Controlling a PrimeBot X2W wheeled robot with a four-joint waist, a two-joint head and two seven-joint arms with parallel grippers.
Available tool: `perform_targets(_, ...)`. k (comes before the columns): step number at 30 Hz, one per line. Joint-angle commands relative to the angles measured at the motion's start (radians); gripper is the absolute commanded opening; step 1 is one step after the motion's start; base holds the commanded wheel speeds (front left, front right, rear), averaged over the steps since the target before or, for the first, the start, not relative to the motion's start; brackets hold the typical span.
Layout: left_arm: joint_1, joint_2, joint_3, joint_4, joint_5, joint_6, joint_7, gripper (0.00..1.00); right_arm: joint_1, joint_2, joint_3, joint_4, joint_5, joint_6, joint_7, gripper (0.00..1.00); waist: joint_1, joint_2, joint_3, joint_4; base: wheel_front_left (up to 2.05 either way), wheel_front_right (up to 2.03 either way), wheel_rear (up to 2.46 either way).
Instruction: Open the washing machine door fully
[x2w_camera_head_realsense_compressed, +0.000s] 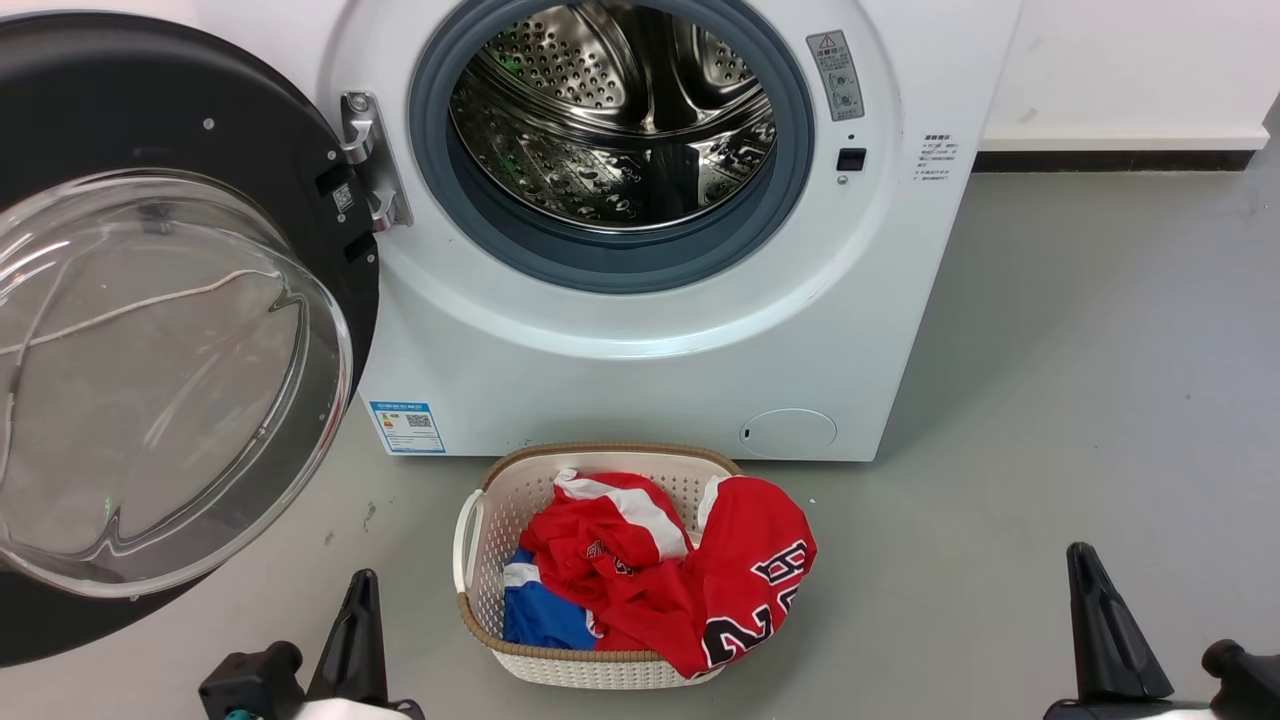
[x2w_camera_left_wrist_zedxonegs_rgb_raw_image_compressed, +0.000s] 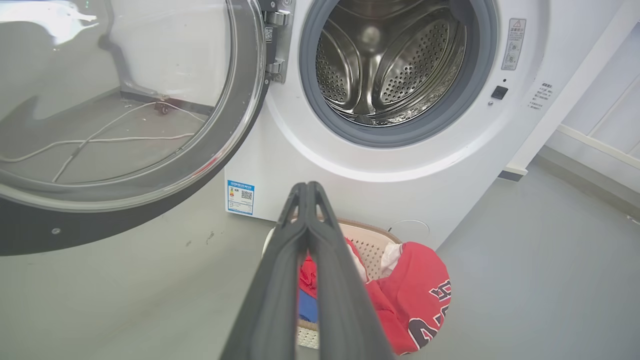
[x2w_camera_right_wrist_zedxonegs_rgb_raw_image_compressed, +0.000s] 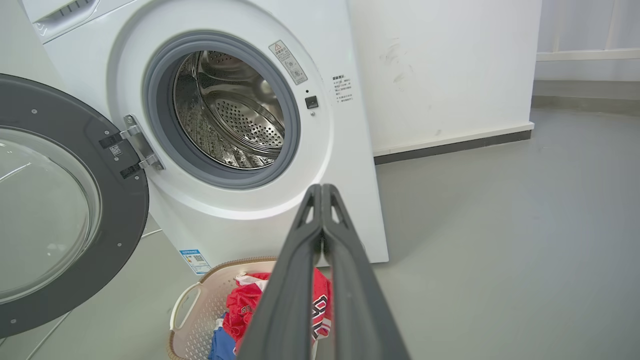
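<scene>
A white boxy front-loading washing machine (x2w_camera_head_realsense_compressed: 650, 370) wears a glossy black round door (x2w_camera_head_realsense_compressed: 120, 90) and grey rubber gasket (x2w_camera_head_realsense_compressed: 600, 262); below, a white woven laundry basket (x2w_camera_head_realsense_compressed: 488, 565) rimmed in tan holds red jerseys (x2w_camera_head_realsense_compressed: 740, 570) striped white, lettered dark, and blue cloth (x2w_camera_head_realsense_compressed: 545, 620).

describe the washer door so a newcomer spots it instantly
Start at the white washing machine. Hinged at its left in the head view and standing wide open is the washing machine door. It is a big black disc with a clear bulging glass bowl, unlike the grey-ringed steel drum opening beside it.
</scene>
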Motion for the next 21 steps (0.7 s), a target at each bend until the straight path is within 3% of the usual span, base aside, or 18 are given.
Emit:
perform_targets(1, -0.032, 0.0, 0.006, -0.012, -0.054, -0.008, 0.01, 0.0, -0.034, -0.01, 0.002, -0.004, 0.059, 0.0, 0.008, 0.0, 0.0, 0.0, 0.0, 0.0, 0.0, 0.0, 0.0)
perform_targets(21, -0.084, 0.0, 0.034, 0.015, -0.413, -0.034, 0.098, 0.0, -0.107, -0.026, 0.009, 0.065, 0.438, 0.0, 0.079, 0.0, 0.0, 0.0, 0.005, -0.001, 0.0, 0.0, 0.0)
